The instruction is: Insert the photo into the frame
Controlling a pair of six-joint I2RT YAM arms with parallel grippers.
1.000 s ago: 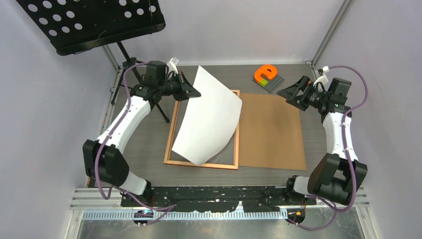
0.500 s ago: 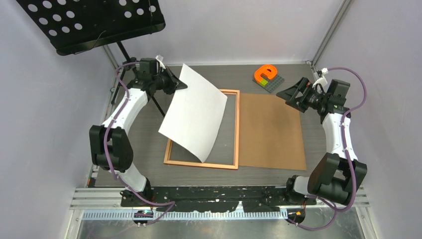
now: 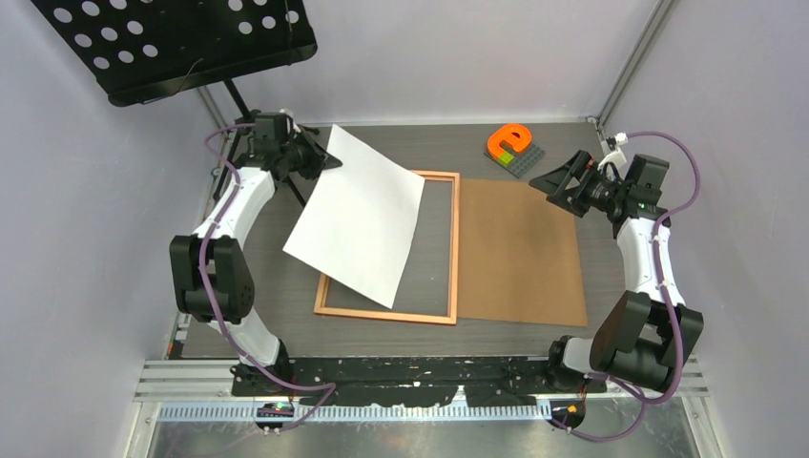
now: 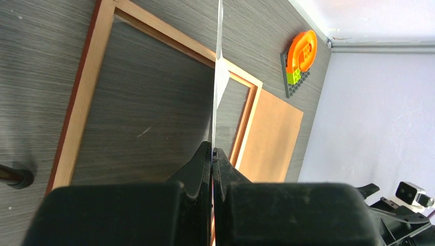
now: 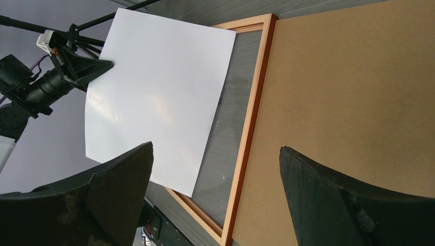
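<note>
On the counter (image 3: 277, 286) the frame (image 3: 454, 248) lies flat, while the photo (image 3: 358, 224), white back up and pinched at its far corner by the left jaws, has swung left and uncurled, now skewed past the frame's left rail, so squaring it remains; the right jaws hang spread and empty.

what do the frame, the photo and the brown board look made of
The frame: likely wood, matte orange-brown strips. The photo: thin paper, white back with a soft sheen. The brown board: probably fibreboard or card, uniform matte brown.
</note>
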